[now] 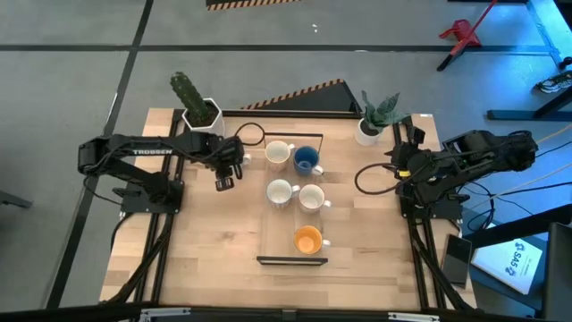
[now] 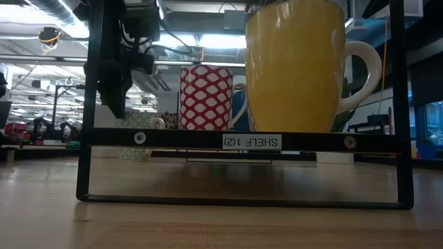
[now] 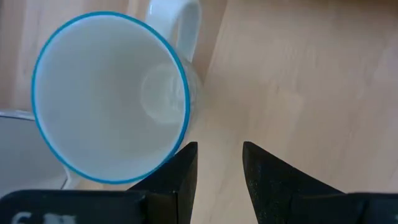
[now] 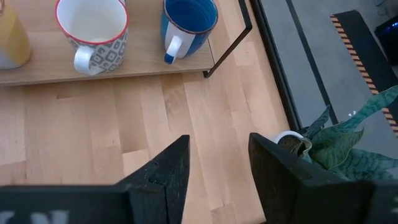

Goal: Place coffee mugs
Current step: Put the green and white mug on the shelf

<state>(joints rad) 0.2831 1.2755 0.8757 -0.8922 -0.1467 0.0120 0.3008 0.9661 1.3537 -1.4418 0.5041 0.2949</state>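
tabletop [image 1: 214, 241], left tool [image 1: 225, 182] parted, empty

**Two arms, both with empty fingers**

The left arm reaches in from the left side of the table toward the middle. Its elbow is bent and its wrist points to the right. The left gripper [image 1: 225, 175] hangs low over the wood, and its two dark fingers [image 3: 180, 180] stand a little apart with nothing between them.

The right arm is folded up at the right edge of the table. The right gripper [image 1: 399, 164] points left. Its fingers [image 4: 163, 174] are spread apart and hold nothing.
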